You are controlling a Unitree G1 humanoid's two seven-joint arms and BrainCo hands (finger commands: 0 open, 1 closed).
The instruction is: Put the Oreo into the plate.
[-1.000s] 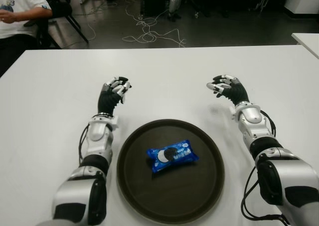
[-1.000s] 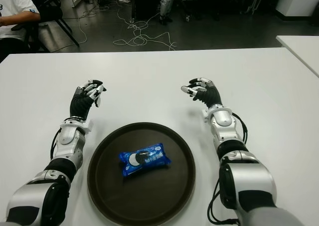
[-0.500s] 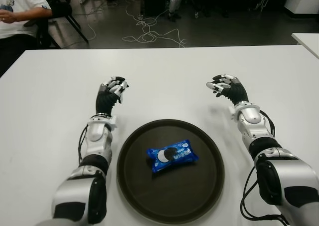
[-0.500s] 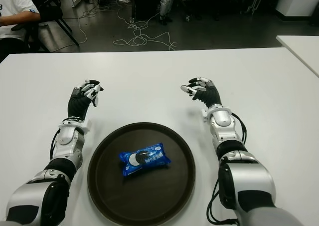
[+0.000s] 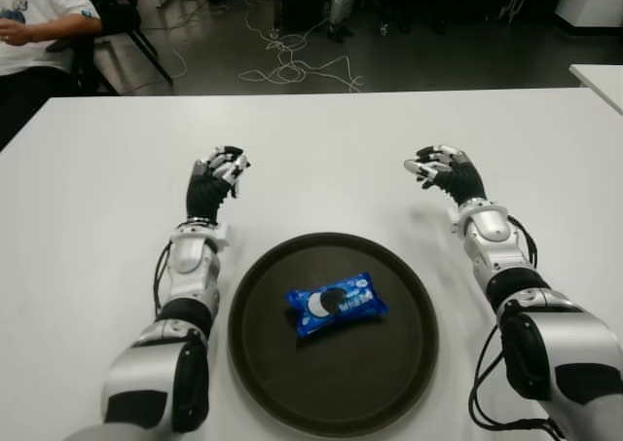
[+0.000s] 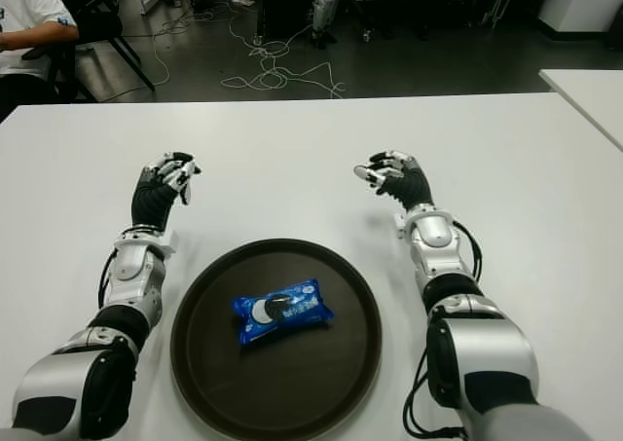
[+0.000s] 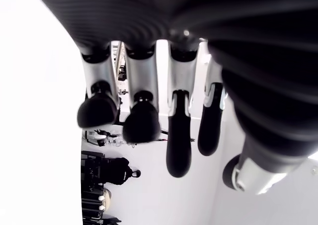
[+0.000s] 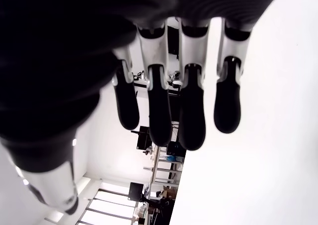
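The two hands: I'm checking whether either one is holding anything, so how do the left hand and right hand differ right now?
The left hand shows beyond the plate's left side, the right hand beyond its right. The left hand's fingers look a little more bent; the right hand's fingers hang straighter. Both are empty, above the white table, while the Oreo pack lies in the plate.

surface: white table (image 5: 321, 139) | on it: dark round plate (image 5: 409, 295)

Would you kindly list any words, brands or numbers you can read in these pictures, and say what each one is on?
Blue Oreo packet in the dark plate: a cookie picture and white lettering show, but too blurred to read.
No other text is visible: none on the table, none on either hand.
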